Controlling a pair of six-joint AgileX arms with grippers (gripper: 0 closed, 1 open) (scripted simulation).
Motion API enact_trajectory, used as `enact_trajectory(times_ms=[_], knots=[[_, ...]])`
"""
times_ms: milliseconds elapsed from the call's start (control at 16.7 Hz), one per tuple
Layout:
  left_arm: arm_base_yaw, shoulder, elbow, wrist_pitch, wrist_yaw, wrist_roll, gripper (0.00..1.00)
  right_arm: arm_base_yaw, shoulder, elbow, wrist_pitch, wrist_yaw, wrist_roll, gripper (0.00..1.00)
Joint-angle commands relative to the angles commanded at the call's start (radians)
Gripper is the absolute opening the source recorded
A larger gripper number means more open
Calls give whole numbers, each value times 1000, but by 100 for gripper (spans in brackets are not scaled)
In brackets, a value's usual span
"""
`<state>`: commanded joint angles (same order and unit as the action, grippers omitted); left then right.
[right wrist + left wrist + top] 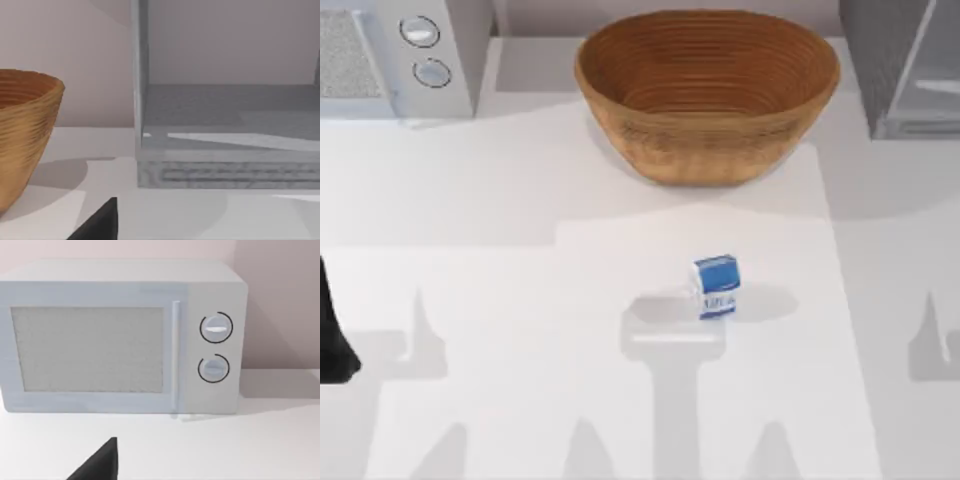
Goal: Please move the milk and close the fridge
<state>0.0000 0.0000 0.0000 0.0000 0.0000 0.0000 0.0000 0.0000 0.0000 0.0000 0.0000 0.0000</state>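
Note:
The milk (716, 286), a small blue and white carton, stands upright on the white table a little right of centre, with nothing touching it. The fridge (880, 70) is the dark grey speckled box at the back right corner. In the right wrist view the fridge (225, 170) is open towards the camera and its bare inside floor shows. My left arm (332, 335) is a dark shape at the table's left edge, far from the milk. A dark part of my left gripper (100, 465) faces the white appliance. A dark part of my right gripper (100, 225) faces the fridge.
A large woven brown bowl (708, 90) stands at the back centre, behind the milk and left of the fridge. A white appliance with two round knobs (425, 50) sits at the back left. Open table surface surrounds the milk.

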Motion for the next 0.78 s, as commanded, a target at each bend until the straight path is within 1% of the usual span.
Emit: enact_trajectory(times_ms=[180, 300, 480, 780], knots=[[0, 0, 0, 0, 0, 0, 100, 12, 10, 1, 11, 13, 1, 100], [0, 0, 0, 0, 0, 0, 100, 61, 52, 5, 56, 67, 4, 100], [0, 0, 0, 0, 0, 0, 100, 199, 169, 11, 172, 207, 7, 100], [0, 0, 0, 0, 0, 0, 100, 518, 437, 17, 420, 518, 10, 100]])
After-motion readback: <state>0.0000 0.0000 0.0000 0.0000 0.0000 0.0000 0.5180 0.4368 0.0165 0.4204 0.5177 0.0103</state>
